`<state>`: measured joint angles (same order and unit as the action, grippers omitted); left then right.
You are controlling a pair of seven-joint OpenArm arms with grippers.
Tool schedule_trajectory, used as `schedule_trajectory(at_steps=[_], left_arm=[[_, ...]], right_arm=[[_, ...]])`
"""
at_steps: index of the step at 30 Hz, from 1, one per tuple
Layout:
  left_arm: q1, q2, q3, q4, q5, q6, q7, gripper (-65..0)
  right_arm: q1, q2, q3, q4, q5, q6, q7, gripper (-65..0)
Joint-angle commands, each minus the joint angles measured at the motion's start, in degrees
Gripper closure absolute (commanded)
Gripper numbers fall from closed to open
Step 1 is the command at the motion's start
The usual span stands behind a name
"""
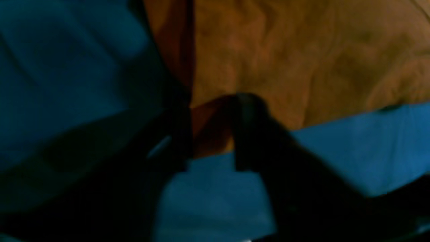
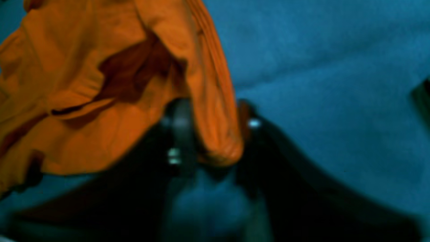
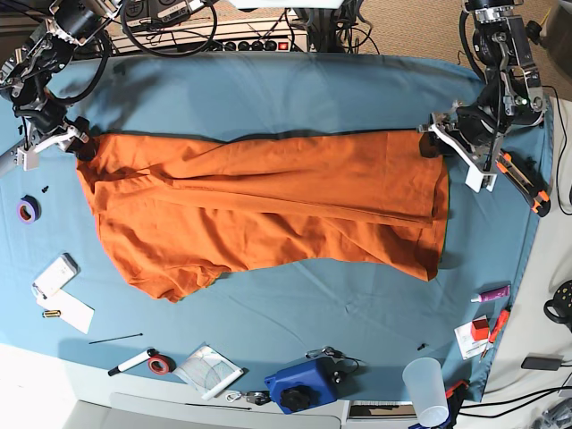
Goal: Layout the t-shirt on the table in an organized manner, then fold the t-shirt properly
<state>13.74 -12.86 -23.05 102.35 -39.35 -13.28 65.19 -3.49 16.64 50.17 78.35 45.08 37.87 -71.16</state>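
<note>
Both grippers pinch the t-shirt point(image 3: 268, 206): left gripper point(image 1: 211, 131) at its right end, right gripper point(image 2: 211, 134) at its left; no writing legible.

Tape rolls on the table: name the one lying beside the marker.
The red tape roll, at the marker's end; the purple tape roll lies far from it.

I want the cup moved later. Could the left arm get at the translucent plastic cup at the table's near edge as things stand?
Probably not right now: the left gripper is pinching the bright orange fabric t-shirt at its far corner, and the translucent plastic cup stands apart, across the teal-covered table.
</note>
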Motion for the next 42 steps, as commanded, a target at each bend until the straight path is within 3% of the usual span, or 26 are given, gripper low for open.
schedule_trajectory(at_steps=[1,2,3,6,16,20,24,32,42], left_arm=[[0.11,-0.28,-0.11,0.39,-0.35,0.13,1.44,-8.2],[0.11,-0.28,-0.11,0.39,-0.26,0.13,1.46,-1.6],[0.07,-0.31,-0.11,0.39,0.17,0.13,1.44,0.0],[0.07,-0.33,-0.11,0.42,1.77,0.15,1.44,0.0],[0.07,-0.83,-1.14,0.92,2.08,0.09,2.12,0.0],[0.33,-0.85,-3.15,2.64,1.53,-0.31,3.21,0.0],[2.91,-1.95,-3.50,4.24,-0.68,-1.86,3.45,0.0],[8.90,-2.71,-3.50,6.88,-3.15,-3.30,4.48,0.0],[13.31,-3.67,-3.50,9.68,-3.17,-3.30,4.83,0.0]], right_arm=[[0.48,1.31,0.17,0.72,1.18,0.24,0.90,-6.5],[0.50,1.33,0.17,0.72,1.18,0.26,0.96,-0.2],[0.50,1.33,0.17,0.72,1.18,0.26,1.11,0.0],[0.52,1.99,0.17,0.76,1.49,2.13,1.16,0.0],[0.79,8.74,0.17,0.79,6.40,2.13,-2.32,0.0],[0.76,8.72,0.20,0.79,6.99,2.13,-4.31,0.0],[0.57,8.74,1.86,0.79,12.48,2.13,-8.84,0.0],[-4.52,8.70,10.67,0.79,19.80,2.13,-8.84,0.0],[-11.06,6.62,11.37,0.79,22.58,2.13,-8.84,0.0]])
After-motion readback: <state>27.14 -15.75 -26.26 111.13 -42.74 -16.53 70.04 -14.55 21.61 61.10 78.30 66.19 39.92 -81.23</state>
